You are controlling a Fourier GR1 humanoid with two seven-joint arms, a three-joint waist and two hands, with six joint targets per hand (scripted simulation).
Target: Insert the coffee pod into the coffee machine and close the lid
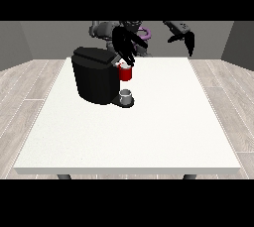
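The black coffee machine (pixel 96 80) stands on the left half of the white table (pixel 149 132). At its front right is a red thing at the machine (pixel 126 74). The hand at the view's left (pixel 124 47) hangs right above this red thing, its tip reaching down to the red thing's top. A small pale spot shows there; I cannot tell what it is. A grey thing (pixel 126 95) sits on the machine's base below the red thing. The hand at the view's right (pixel 186 35) is raised over the table's far right edge, fingers hanging down relaxed, holding nothing.
The robot's body (pixel 124 30) stands behind the table's far edge. The machine's body has a slanted black top. Wooden floor surrounds the table.
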